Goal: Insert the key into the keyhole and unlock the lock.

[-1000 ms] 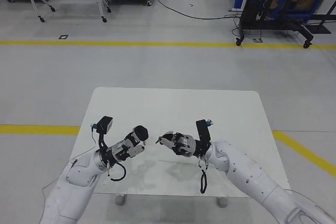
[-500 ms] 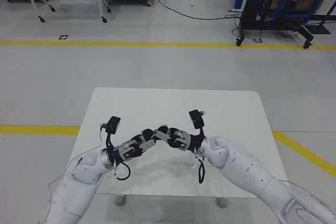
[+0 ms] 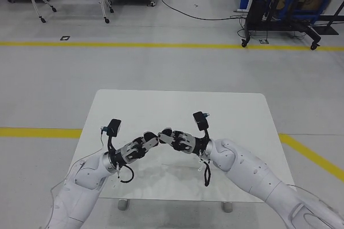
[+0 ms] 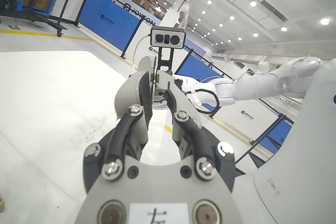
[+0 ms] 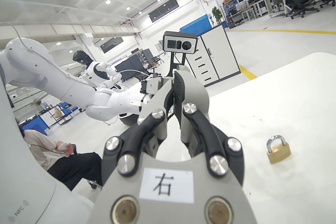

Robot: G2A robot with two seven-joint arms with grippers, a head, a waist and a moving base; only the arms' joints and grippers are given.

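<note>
White table (image 5: 302, 93), padlock (image 5: 278, 149) lying apart from jaws, left jaws narrow, right jaws closed.

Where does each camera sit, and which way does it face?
Top view: above the arms, facing down at the table; both arms show, left gripper facing right gripper.
Left wrist view: on the left wrist, facing past its gripper at the right arm.
Right wrist view: on the right wrist, facing past its gripper at the left arm and a padlock.
Shared: every view shows both grippers.
</note>
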